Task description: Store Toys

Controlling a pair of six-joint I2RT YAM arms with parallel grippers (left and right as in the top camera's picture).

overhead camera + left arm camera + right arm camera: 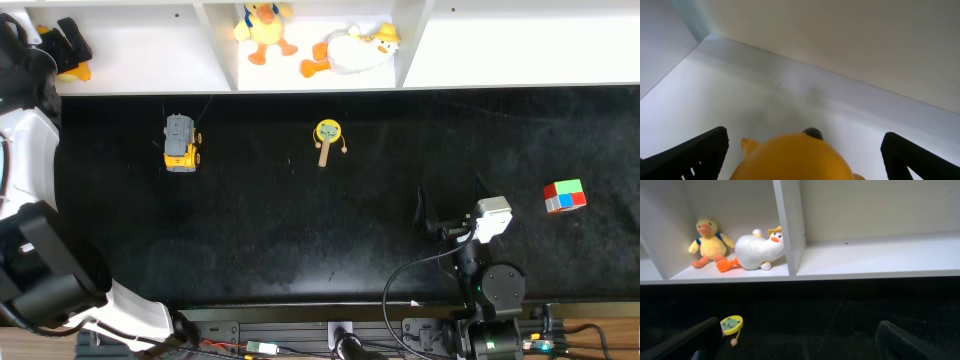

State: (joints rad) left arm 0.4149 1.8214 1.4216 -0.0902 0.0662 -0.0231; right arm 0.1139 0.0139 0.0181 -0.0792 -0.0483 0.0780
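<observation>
Where the shelf [418,40] runs along the counter's [300,230] far edge, the middle bay holds a yellow duck plush [265,25] and a white goose plush [350,52]. Left bay: left claw [805,137] spread wide either side of a rounded orange-yellow toy [790,162]. Right claw [799,325] also wide, over the counter. On the counter: yellow truck [180,143], multicolour cube [565,195], small rattle drum [327,135].

In the middle compartment of the shelf [220,45], a yellow plush duck [265,28] sits upright beside a white plush duck [352,50] lying on its side. An orange-yellow toy [795,160] sits in the left compartment. On the black surface [300,230] before the shelf lie a yellow toy truck [180,143], a rattle drum [327,138] and a multicoloured cube [565,196].
</observation>
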